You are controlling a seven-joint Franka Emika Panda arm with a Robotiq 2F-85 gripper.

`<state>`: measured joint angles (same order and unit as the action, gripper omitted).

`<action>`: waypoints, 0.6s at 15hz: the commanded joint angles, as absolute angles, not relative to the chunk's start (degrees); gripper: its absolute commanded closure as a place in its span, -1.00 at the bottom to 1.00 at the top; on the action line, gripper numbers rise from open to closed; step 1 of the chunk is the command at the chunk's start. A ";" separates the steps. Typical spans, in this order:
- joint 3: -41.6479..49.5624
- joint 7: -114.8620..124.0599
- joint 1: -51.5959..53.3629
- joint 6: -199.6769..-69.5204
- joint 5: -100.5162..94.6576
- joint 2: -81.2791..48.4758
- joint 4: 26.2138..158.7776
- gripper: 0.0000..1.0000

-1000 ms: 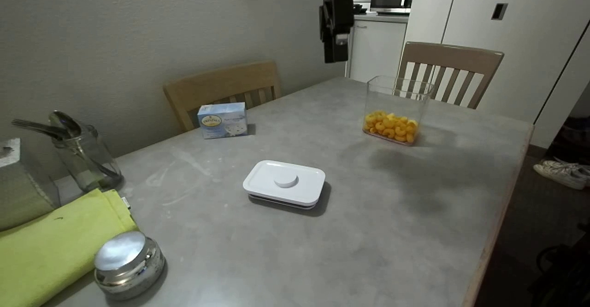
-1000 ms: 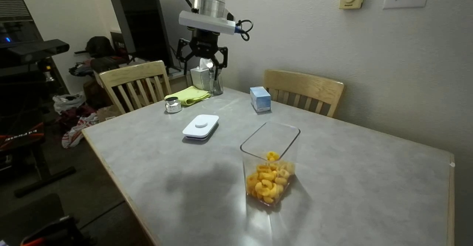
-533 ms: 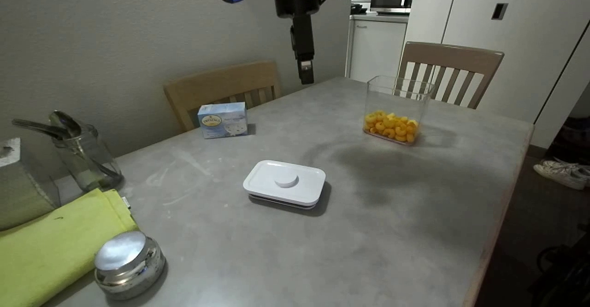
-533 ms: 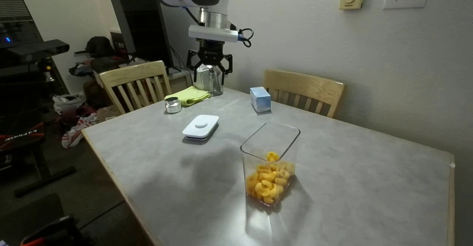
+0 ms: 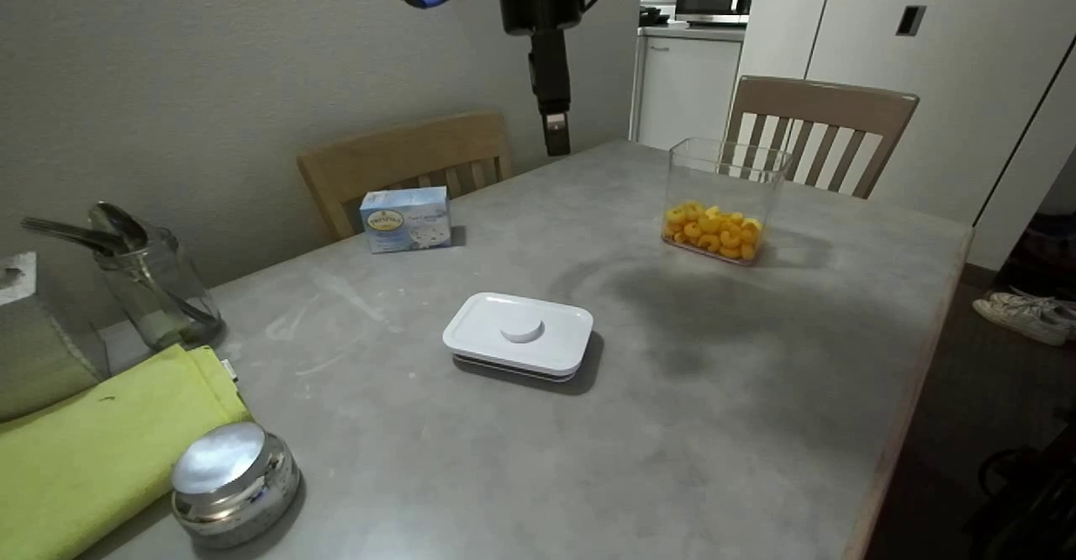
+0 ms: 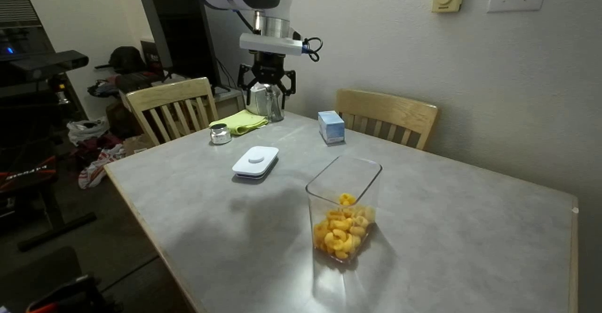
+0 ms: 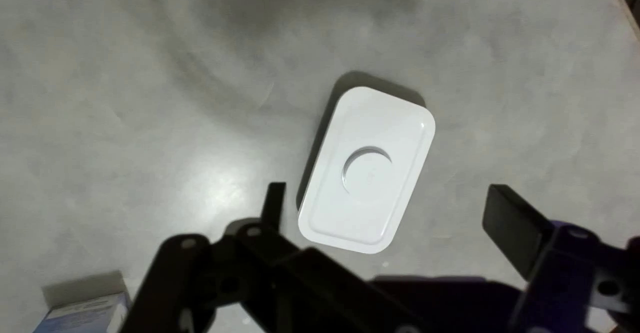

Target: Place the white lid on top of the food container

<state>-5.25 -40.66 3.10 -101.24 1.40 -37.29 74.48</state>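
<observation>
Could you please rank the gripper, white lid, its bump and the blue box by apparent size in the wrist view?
1. Gripper
2. White lid
3. Bump and blue box: unsure, the box is cropped.

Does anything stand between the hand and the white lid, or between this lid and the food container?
Nothing visible. In the wrist view the white lid shows whole below the open hand; both exterior views show no object between lid and food container. The blue box stands off that line.
</observation>
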 commanded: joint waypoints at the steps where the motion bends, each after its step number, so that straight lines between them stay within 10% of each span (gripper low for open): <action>1: -6.98 -37.94 3.05 -101.38 1.92 -40.80 71.82 -1.00; 9: -10.13 -35.32 5.89 -97.70 1.34 -49.88 63.79 -1.00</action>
